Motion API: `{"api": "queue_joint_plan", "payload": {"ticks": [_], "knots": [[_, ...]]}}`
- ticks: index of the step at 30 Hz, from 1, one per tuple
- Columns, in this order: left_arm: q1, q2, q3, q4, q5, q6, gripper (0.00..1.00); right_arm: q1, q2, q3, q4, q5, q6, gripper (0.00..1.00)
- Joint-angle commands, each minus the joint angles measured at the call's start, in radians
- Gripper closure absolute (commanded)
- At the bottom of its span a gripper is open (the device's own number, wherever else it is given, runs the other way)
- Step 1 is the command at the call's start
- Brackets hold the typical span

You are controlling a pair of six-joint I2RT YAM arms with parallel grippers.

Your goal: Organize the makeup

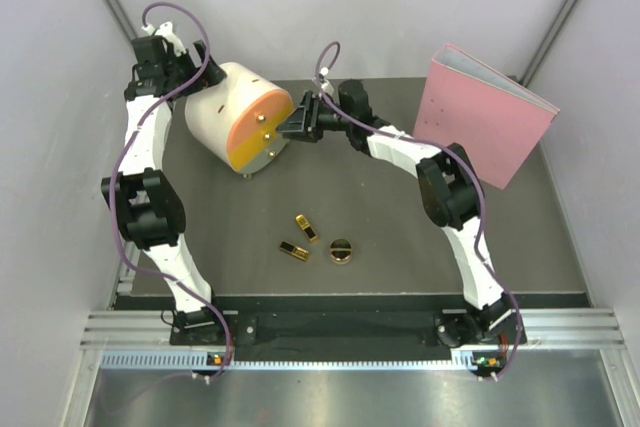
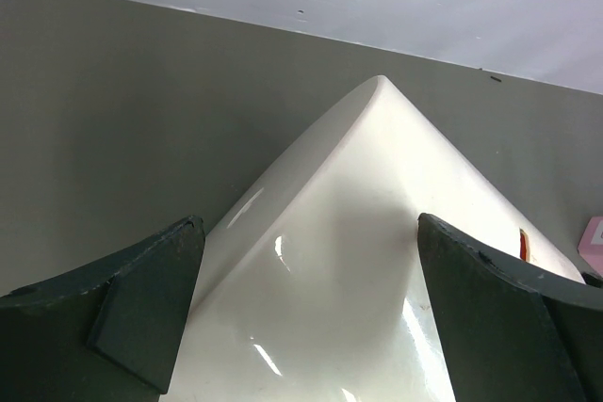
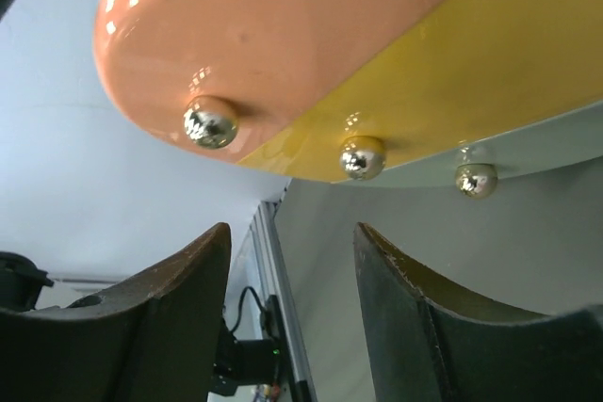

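Pale grey walls close in a dark olive table (image 1: 400,247), and the two big things on it stand toward the far edge.

At the far right a pink binder (image 1: 485,117) stands upright, leaning back toward the wall. At the far left a cream drawer box (image 1: 235,117) lies on its side, a fat cylinder with its round orange-and-yellow front turned toward the middle of the table. The front looks flush, so what it holds is hidden.

The left gripper (image 2: 306,261) sits at the rear of the box, its dark fingers (image 2: 141,313) spread wide to either side of the glossy cream body. Whether they touch it cannot be told.

The right gripper (image 3: 292,270) faces the coloured front with its jaws parted and nothing between them. It is close to the three small metal knobs (image 3: 363,157) but apart from them.

The makeup in sight lies loose on the table, well apart from the box and nearer the arm bases. A round gold compact (image 1: 342,249) lies flat. Just to its left are two gold-and-black lipstick cases, one (image 1: 306,228) slightly farther back and the other (image 1: 293,250) nearer, both lying flat and skewed, close together.
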Motion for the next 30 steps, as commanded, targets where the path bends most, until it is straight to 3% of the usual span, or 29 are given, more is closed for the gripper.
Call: {"api": "queue_joint_plan", "payload": {"ticks": [1, 14, 24, 30], "knots": [[-0.004, -0.002, -0.032, -0.063, -0.019, 0.034, 0.02, -0.009, 0.031, 0.02, 0.135, -0.007, 0.082, 0.45], [-0.004, 0.0, -0.03, -0.061, -0.017, 0.031, 0.02, -0.004, 0.132, 0.081, 0.199, 0.01, 0.176, 0.46], [-0.004, 0.0, -0.032, -0.069, -0.017, 0.037, 0.02, 0.014, 0.232, 0.259, 0.162, 0.024, 0.214, 0.48], [-0.002, 0.0, -0.027, -0.069, -0.016, 0.034, 0.02, 0.028, 0.246, 0.281, 0.136, 0.015, 0.213, 0.5]]}}
